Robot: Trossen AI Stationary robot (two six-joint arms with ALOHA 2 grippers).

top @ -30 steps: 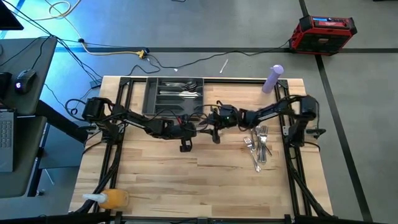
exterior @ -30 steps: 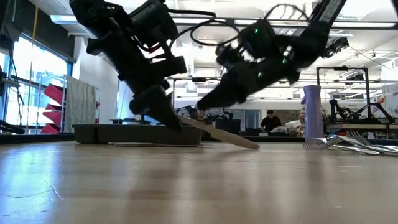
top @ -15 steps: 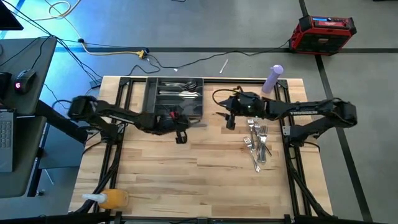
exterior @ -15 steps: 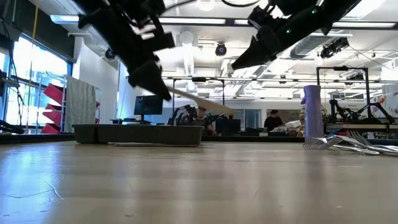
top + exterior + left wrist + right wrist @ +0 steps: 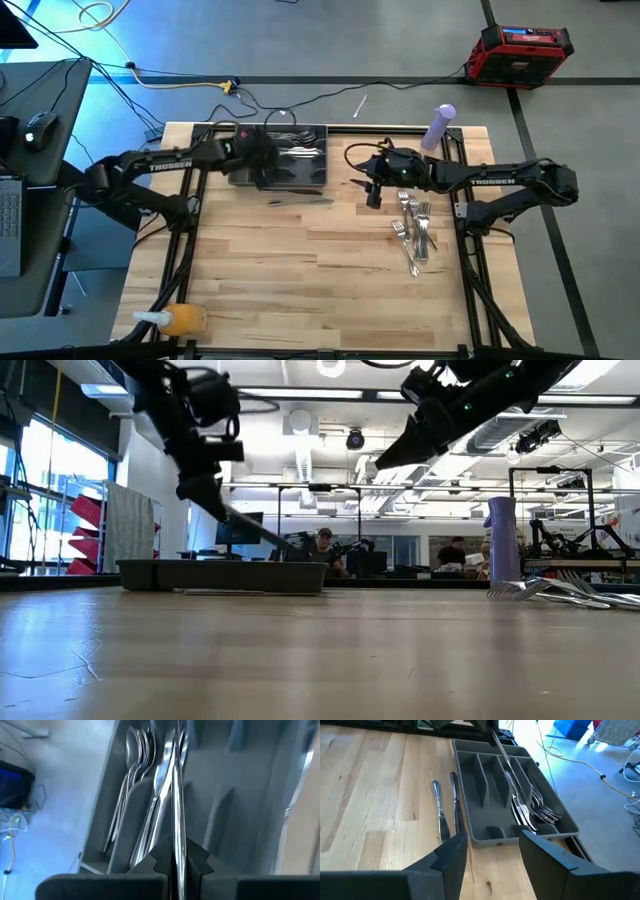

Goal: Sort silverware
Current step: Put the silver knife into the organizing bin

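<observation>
Left tool (image 5: 176,865) clamped on a knife (image 5: 176,795) over the tray (image 5: 250,150), upper centre. Right tool (image 5: 492,852) gapes, empty, beside the fork pile (image 5: 415,225).

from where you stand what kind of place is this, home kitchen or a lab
Most likely a robotics lab or workshop, not a kitchen: the wooden table sits on a bare grey floor with loose cables, and the low view shows an open hall with people at workstations and more rigs behind.
</observation>
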